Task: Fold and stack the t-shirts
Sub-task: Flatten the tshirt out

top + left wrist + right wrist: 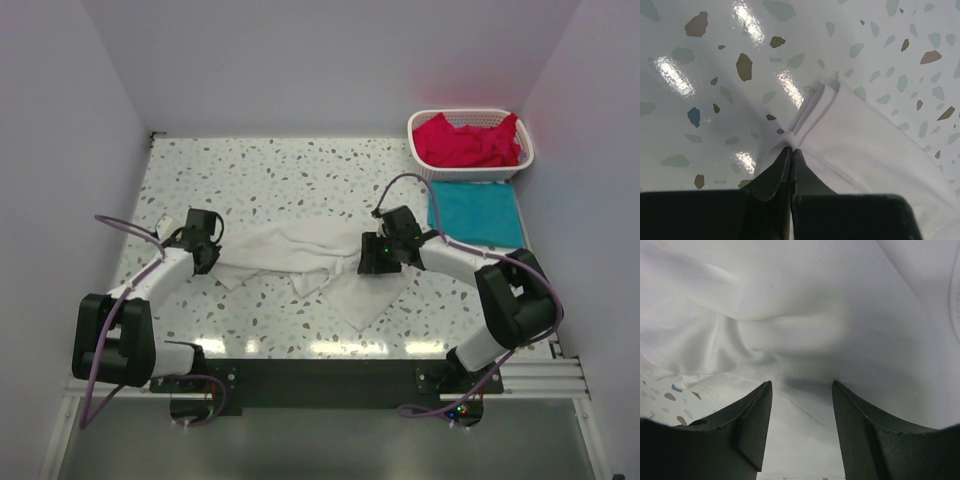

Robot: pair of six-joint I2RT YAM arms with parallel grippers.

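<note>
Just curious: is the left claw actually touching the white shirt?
Touching. The left wrist view shows the left gripper pinching a bunched edge of the white t-shirt.

Plain pale walls (300, 60), speckled terrazzo table (300, 170), glossy light glare (330, 347)

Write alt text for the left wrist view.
The left tool, shut, pinches a bunched edge of the white t-shirt. The fabric spreads toward the lower right, with the glossy speckled table behind it.

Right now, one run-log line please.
left pincer shut on white fabric t-shirt | right pincer open over it | teal fabric t-shirt folded
</note>
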